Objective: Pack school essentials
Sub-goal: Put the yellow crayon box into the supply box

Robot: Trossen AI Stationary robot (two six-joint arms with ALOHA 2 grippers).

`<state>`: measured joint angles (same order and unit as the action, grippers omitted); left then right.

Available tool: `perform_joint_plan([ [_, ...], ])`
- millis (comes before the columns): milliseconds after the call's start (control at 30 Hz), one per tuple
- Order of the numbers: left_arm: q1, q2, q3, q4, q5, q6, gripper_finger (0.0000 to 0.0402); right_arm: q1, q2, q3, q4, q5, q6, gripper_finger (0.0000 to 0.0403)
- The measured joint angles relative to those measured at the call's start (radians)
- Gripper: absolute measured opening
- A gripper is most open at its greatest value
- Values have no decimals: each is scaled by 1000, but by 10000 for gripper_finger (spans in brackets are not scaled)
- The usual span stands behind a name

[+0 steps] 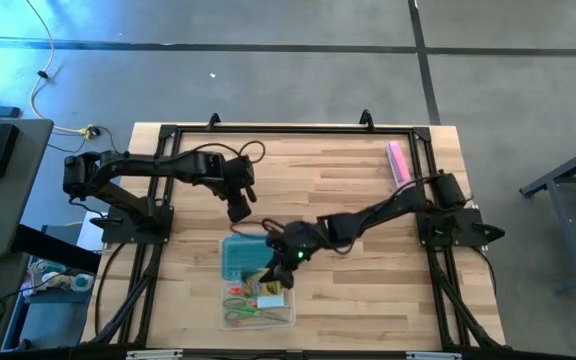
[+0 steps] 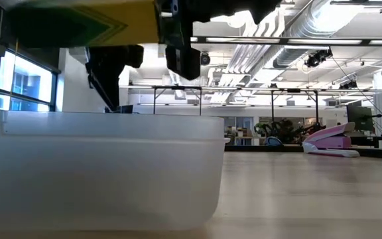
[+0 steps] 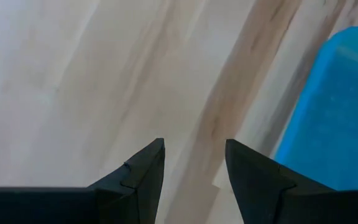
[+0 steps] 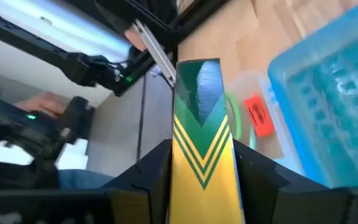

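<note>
While the right gripper [image 4: 202,163] hangs over the clear plastic box [image 1: 258,300], its 2 fingers are clamped on a yellow-and-green crayon box [image 4: 202,134]. Inside the clear box lie green-handled scissors [image 1: 240,316], a light-blue note pad [image 1: 270,300] and a small red piece [image 4: 258,114]; the teal lid [image 1: 243,257] touches its far side. Beyond the lid, the left gripper [image 3: 193,163] hovers above bare wood, fingers partly open and holding nothing. Far from the box lies a pink stapler [image 2: 331,141].

floor [image 1: 268,70]: grey concrete | windows [image 2: 28,86]: left | ceiling ducts [image 2: 297,26]: white, exposed
</note>
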<state>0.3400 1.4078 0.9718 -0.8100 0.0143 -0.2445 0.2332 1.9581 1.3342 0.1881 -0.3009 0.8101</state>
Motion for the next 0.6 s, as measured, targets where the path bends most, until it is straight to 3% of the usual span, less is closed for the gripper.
perform_joint_plan([
  [433,-128,0,0,-32,0,-154,158,110,138,0,171,148,60,137],
  [600,-169,0,0,-41,-3,-167,158,123,181,0,244,151,103,137],
])
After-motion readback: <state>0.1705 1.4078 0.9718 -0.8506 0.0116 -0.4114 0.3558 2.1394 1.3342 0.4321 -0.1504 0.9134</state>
